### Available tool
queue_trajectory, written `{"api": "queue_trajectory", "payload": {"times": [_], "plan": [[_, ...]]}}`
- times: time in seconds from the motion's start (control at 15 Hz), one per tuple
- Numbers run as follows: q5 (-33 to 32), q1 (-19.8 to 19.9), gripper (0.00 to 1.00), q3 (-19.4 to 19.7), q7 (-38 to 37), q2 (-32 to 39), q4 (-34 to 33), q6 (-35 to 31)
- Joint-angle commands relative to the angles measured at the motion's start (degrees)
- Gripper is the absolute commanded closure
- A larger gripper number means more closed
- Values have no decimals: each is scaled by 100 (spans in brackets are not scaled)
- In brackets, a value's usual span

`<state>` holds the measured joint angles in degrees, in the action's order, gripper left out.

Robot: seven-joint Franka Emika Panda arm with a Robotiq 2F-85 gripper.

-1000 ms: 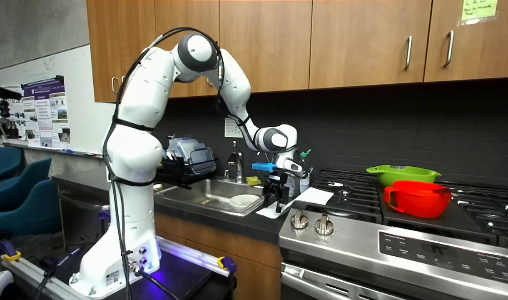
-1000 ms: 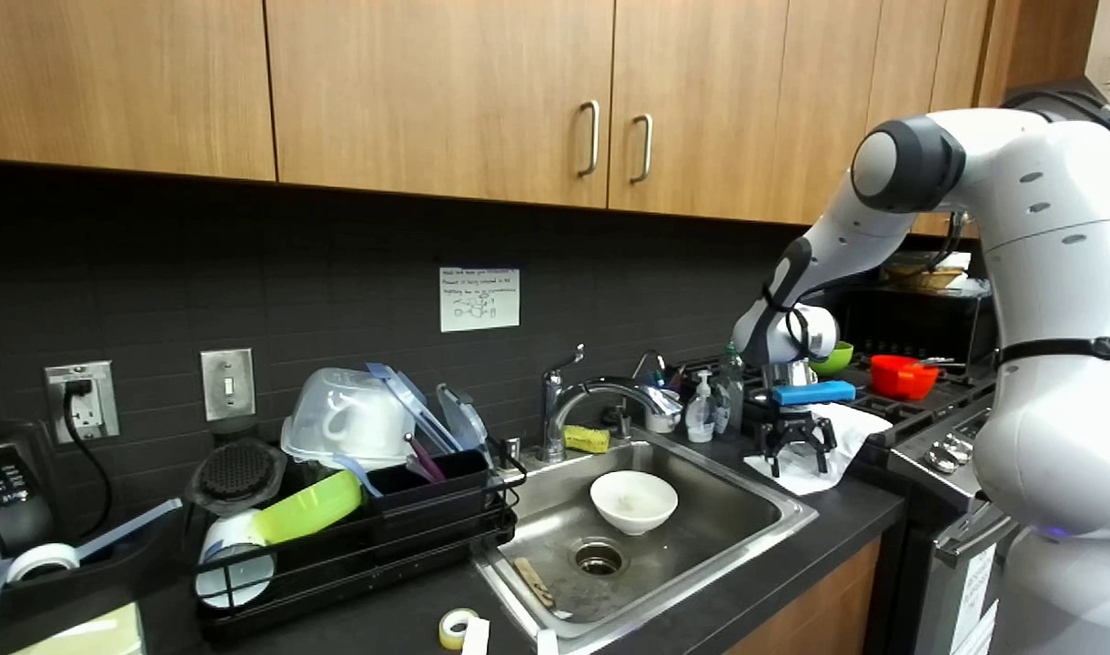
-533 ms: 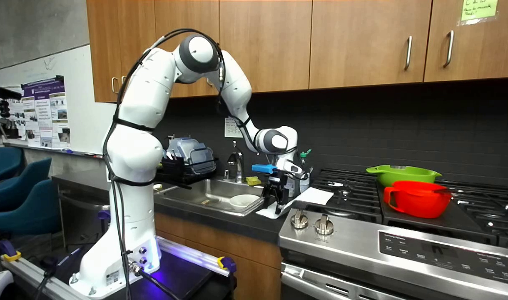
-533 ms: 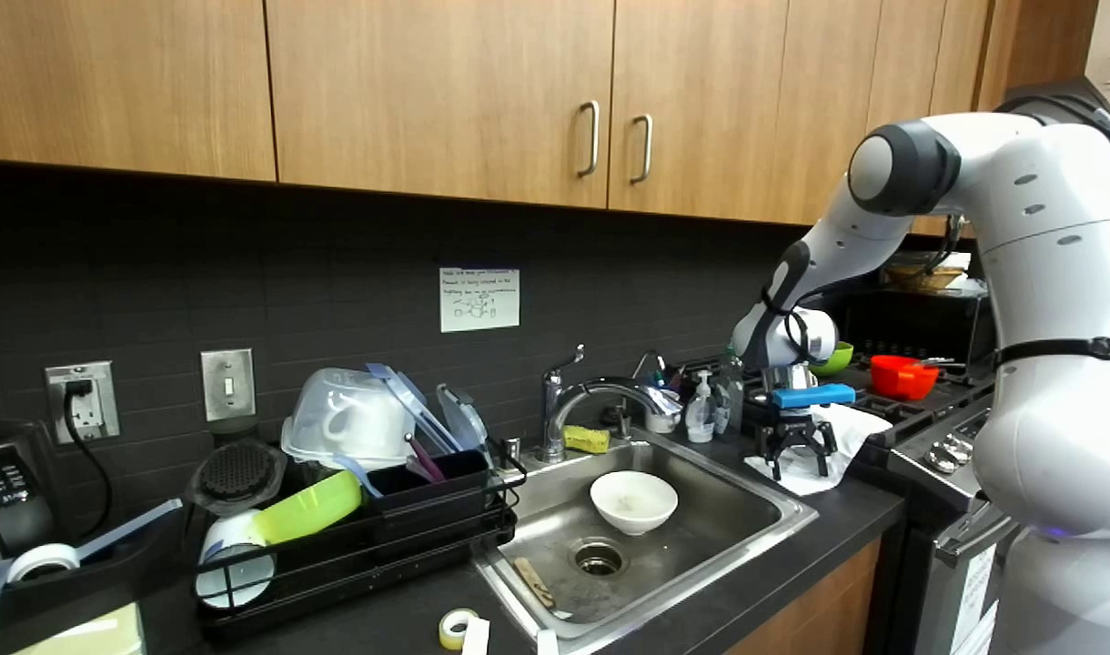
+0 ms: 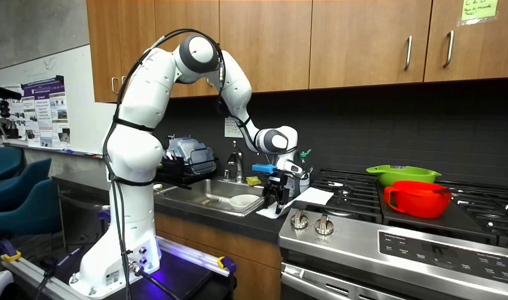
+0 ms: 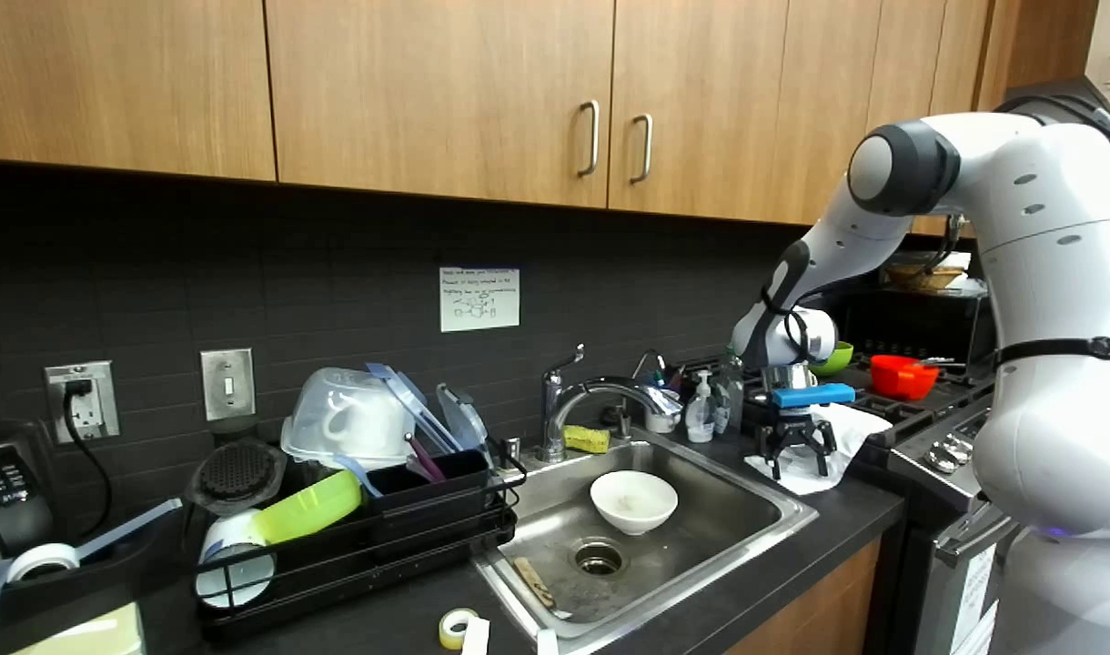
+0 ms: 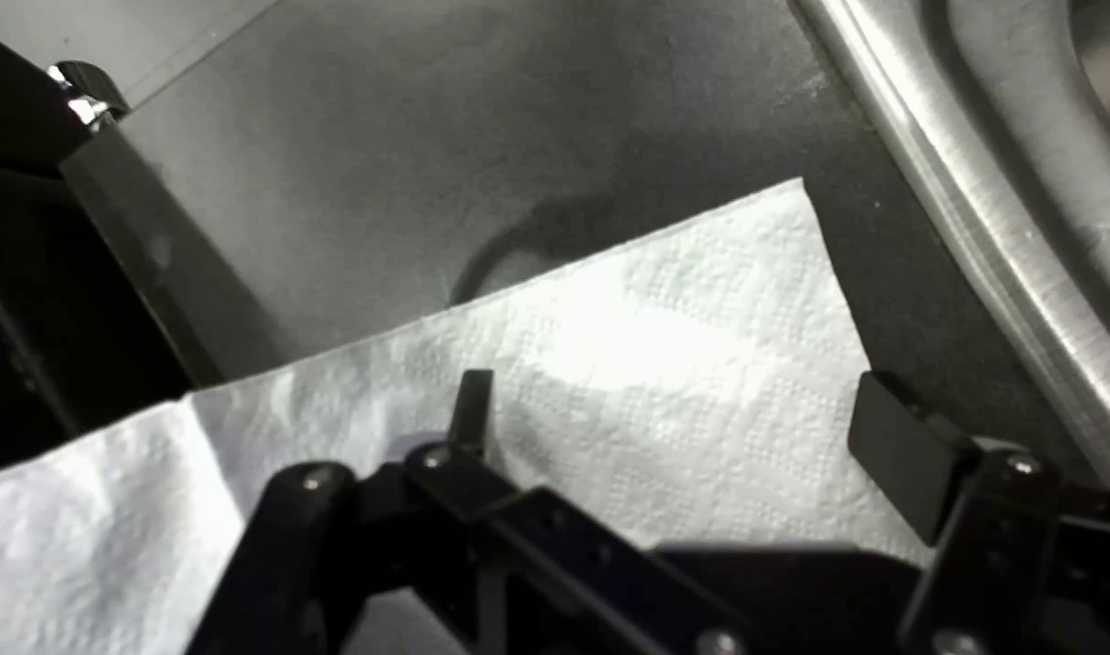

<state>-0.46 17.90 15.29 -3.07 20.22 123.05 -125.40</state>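
"Towel of white, dimpled paper (image 7: 646,355), right beneath that black two-fingered gripper (image 6: 800,469): is it pinched?"

"No. The fingers (image 7: 896,459) stand spread, one above the sheet, one by its edge, with nothing gripped. Whether a tip touches the paper, I can't tell."

"Why the kink?"

"I'd say because it runs from the dark grey countertop (image 7: 382,200) up over the edge of the steel-fronted gas stove (image 5: 354,238). It lies between that and the stainless-steel sink (image 6: 646,573)."

"Anything in the sink?"

"A round white bowl (image 6: 634,503), open side up, though I can't make out what it holds."

"And the black wire rack (image 6: 355,579) alongside?"

"A clear plastic tub (image 6: 311,405) with a white mug (image 6: 378,428) showing through it, the tub probably upturned to drip dry. Purple handles (image 6: 427,458) poke from a black caddy (image 6: 432,494), likely stood on end to drain."

"Over on the stove?"

"A bright red, loop-handled bowl (image 5: 418,204), and a slim dark utensil (image 5: 447,190) jutting over its rim, probably laid so its grip is easy to take. A wide lime-green bowl (image 5: 406,176) sits just behind. From here I can't see down into either."
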Motion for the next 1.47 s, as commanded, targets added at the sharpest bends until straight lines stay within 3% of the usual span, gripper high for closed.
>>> {"api": "queue_trajectory", "payload": {"times": [0.0,1.4], "plan": [[86,18,0,8,96,-8,-50,68],[10,-31,0,21,18,4,-12,7]]}}
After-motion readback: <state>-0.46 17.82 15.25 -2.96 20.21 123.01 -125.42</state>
